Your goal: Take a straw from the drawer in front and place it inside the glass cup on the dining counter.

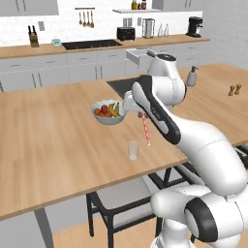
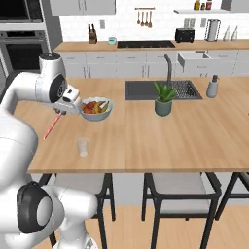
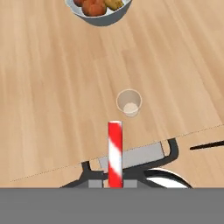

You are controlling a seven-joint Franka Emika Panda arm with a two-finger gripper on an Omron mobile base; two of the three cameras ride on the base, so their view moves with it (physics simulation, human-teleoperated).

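Jaws pinching straw (image 1: 146, 129), held in air above bench (image 1: 53, 135), hanging tilted from gripper (image 1: 140, 114). Glass cup (image 1: 133, 149) upright near bench's near edge, below straw, apart from it. Fruit bowl (image 1: 107, 114) just beyond cup.

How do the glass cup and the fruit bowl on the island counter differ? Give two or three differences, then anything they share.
The glass cup is clear and empty; the fruit bowl is white and holds fruit. The glass cup is small, narrow and straight-sided; the fruit bowl is much wider and rounded. The glass cup stands near the counter's edge, the fruit bowl farther in. Both stand upright on the dining counter.
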